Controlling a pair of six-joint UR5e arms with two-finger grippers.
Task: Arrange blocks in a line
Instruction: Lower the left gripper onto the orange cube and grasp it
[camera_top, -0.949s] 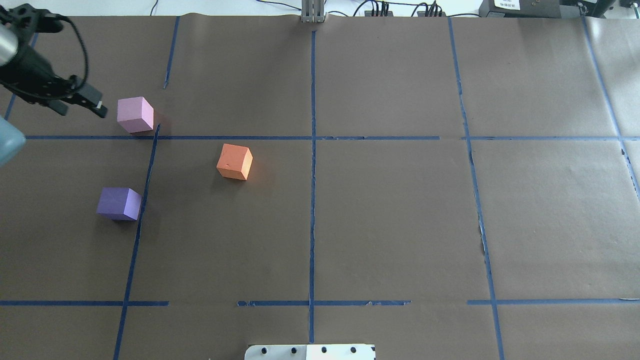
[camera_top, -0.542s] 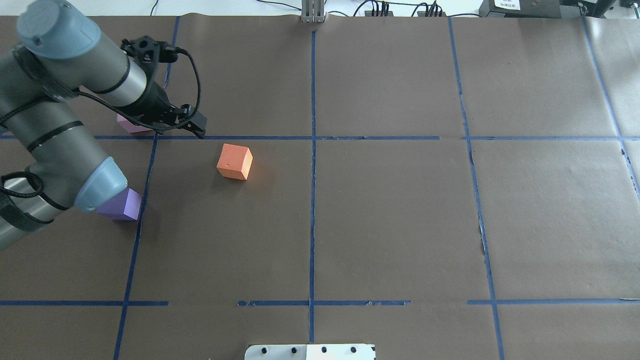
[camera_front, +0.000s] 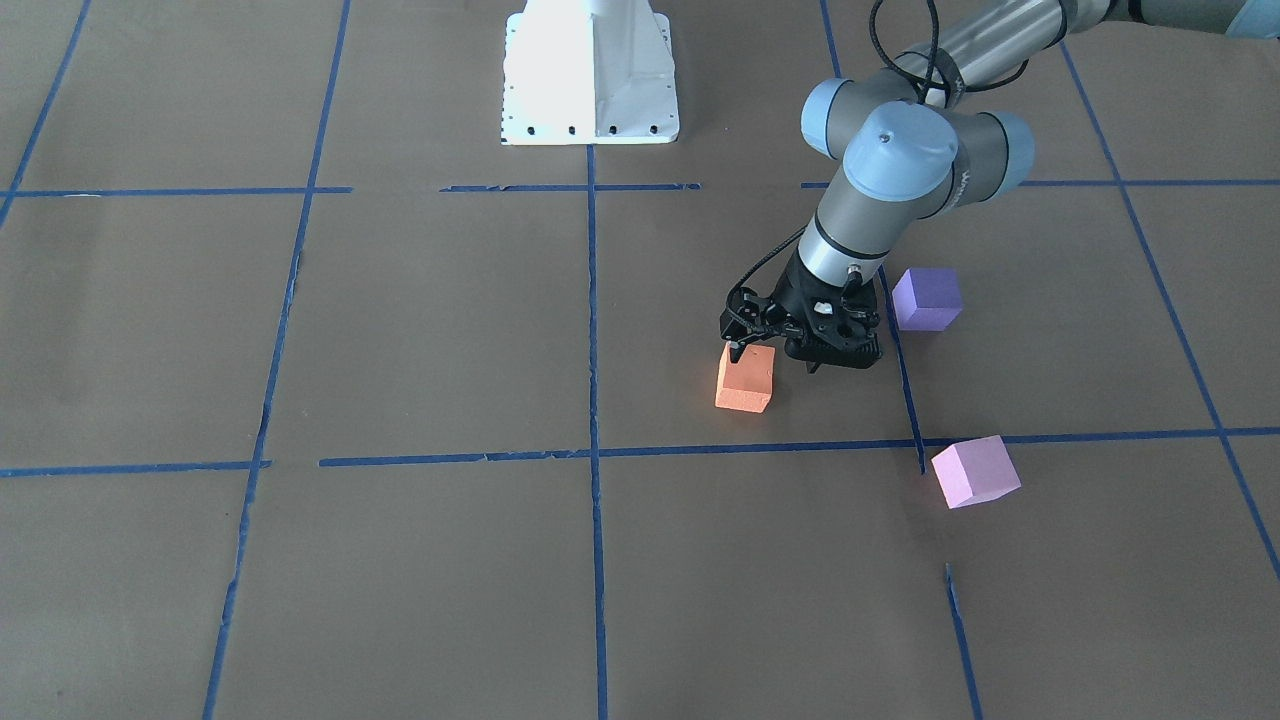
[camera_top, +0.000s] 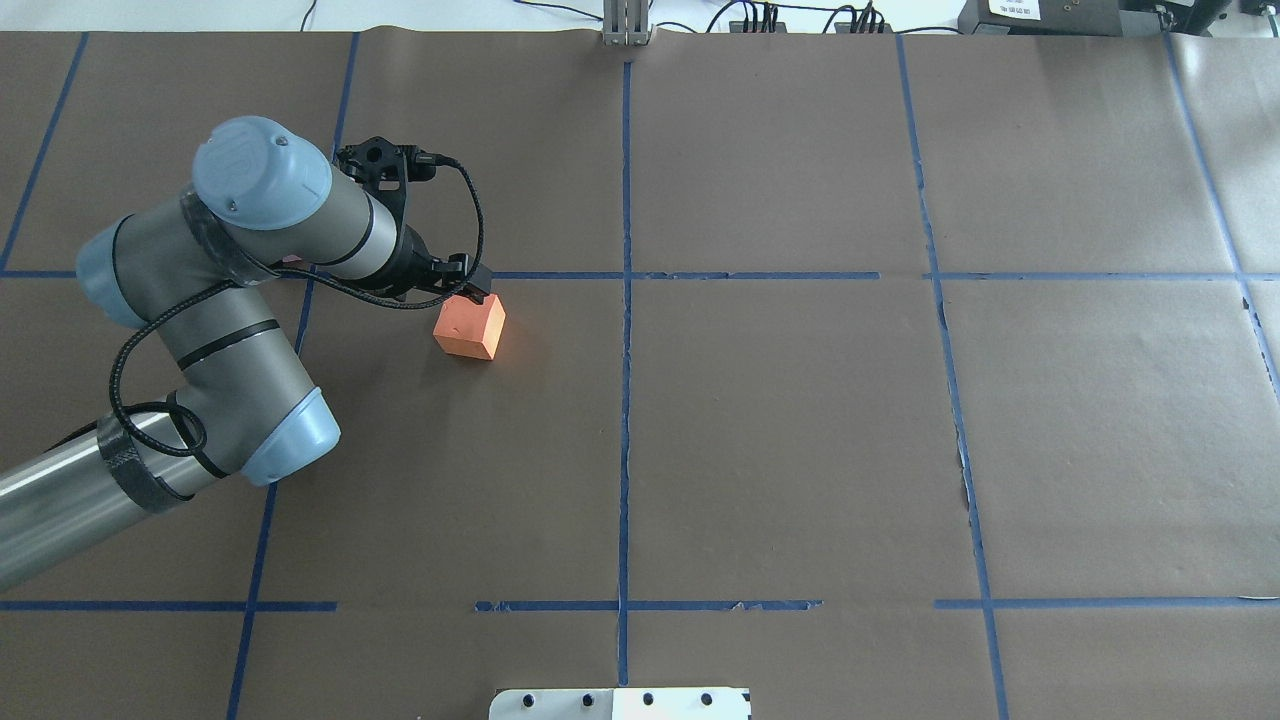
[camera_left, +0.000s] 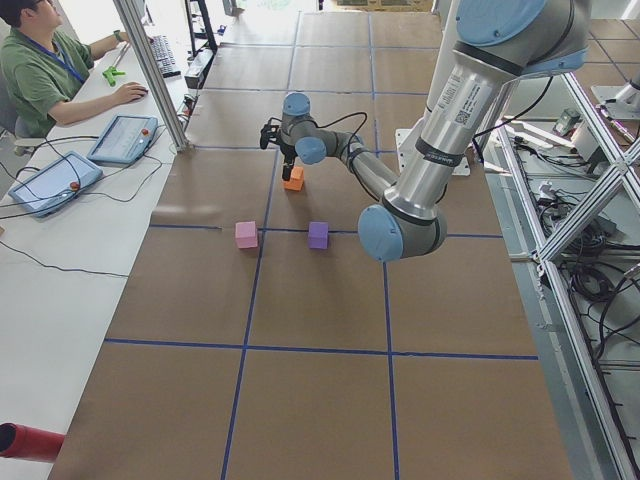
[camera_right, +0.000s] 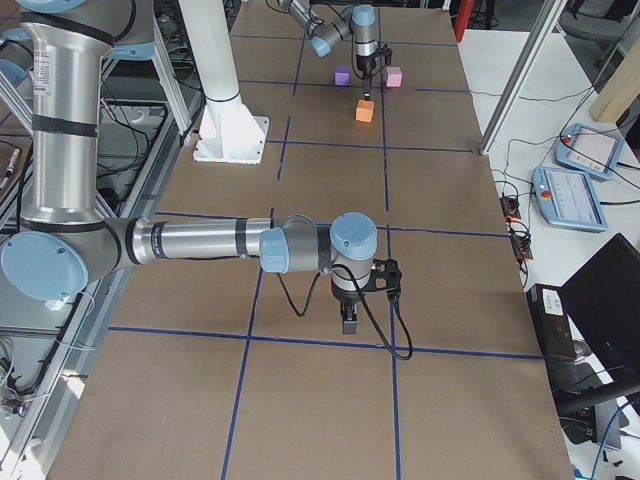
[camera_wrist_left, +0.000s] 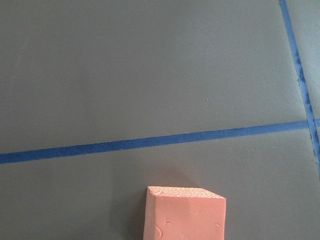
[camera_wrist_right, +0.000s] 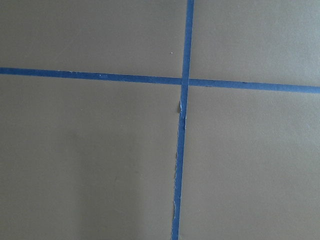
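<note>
Hovering low over the orange block (camera_front: 745, 380) – left gripper (camera_front: 773, 362), jaws apart, nothing held, one finger right at the block's robot-side edge. Orange block sits on the table (camera_front: 400, 330), on the robot's side of a tape line (camera_front: 450, 459). Purple block (camera_front: 927, 298) and pink block (camera_front: 975, 471) lie further toward the robot's left, with pink across that line. Right gripper (camera_right: 347, 322) is well away – can't tell if it's spread or clenched.
</note>
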